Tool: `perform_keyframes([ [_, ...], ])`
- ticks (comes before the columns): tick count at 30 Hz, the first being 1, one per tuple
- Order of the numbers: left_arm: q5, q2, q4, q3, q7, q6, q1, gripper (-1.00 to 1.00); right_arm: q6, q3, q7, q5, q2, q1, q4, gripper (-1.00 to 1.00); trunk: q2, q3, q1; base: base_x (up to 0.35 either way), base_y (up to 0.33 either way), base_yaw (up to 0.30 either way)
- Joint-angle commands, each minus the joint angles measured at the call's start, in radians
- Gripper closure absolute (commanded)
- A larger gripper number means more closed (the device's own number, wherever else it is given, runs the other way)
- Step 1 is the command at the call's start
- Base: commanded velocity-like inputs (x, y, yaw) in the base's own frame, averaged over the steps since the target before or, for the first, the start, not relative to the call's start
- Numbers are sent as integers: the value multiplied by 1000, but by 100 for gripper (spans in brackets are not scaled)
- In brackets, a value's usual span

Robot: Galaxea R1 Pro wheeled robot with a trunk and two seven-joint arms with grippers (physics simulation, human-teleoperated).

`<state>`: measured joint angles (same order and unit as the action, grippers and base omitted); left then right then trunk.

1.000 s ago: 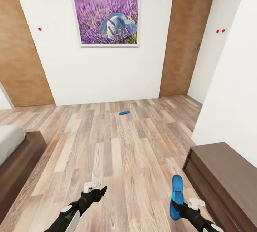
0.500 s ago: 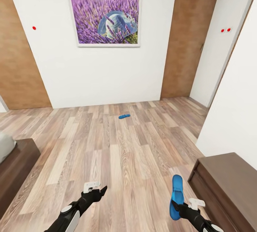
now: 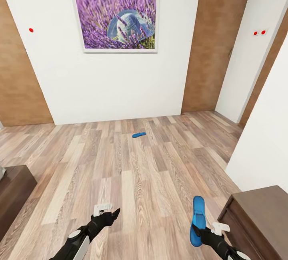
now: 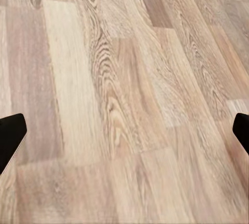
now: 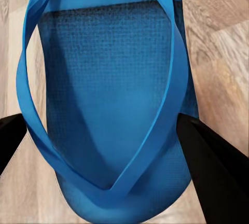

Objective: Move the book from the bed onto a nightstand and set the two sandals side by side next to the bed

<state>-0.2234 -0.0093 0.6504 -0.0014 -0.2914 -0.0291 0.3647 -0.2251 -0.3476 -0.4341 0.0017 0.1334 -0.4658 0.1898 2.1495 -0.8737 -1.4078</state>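
Note:
My right gripper [image 3: 201, 231] is shut on a bright blue sandal [image 3: 197, 219], held low at the right with its toe pointing back toward me. The right wrist view has the sandal's sole and straps [image 5: 109, 94] between the two black fingers. The other sandal [image 3: 139, 134] lies flat on the plank floor in mid-room, near the far wall and well ahead of both arms. My left gripper [image 3: 112, 214] hangs open over bare floor, its fingertips [image 4: 10, 138] spread wide apart. A corner of the bed's dark frame [image 3: 12, 190] juts in at the left. The book is out of view.
A low dark brown wooden cabinet [image 3: 260, 218] stands at the lower right against a white wall; I cannot tell whether it is a nightstand. Brown doors [image 3: 214, 43] flank the far wall with the lavender picture [image 3: 116, 13]. Open plank floor [image 3: 132, 172] lies ahead.
The whole view has shifted: the bed slid out to the left and the cabinet sank toward the lower right. Both arms hold the same pose, with the sandal still gripped.

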Motion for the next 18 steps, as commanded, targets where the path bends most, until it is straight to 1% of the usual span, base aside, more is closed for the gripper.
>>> perform_keyframes([
  [1, -10, 0, 0, 0, -3, -3, 0, -100, -2, -7, -7, -1, 0, -1, -1, 100, 0, -1, 0, 332, 0, 0],
  [18, -10, 0, 0, 0, -3, -3, 0, -100, -2, -7, -6, 0, 0, -1, -1, 100, 0, -1, 0, 332, 0, 0],
])
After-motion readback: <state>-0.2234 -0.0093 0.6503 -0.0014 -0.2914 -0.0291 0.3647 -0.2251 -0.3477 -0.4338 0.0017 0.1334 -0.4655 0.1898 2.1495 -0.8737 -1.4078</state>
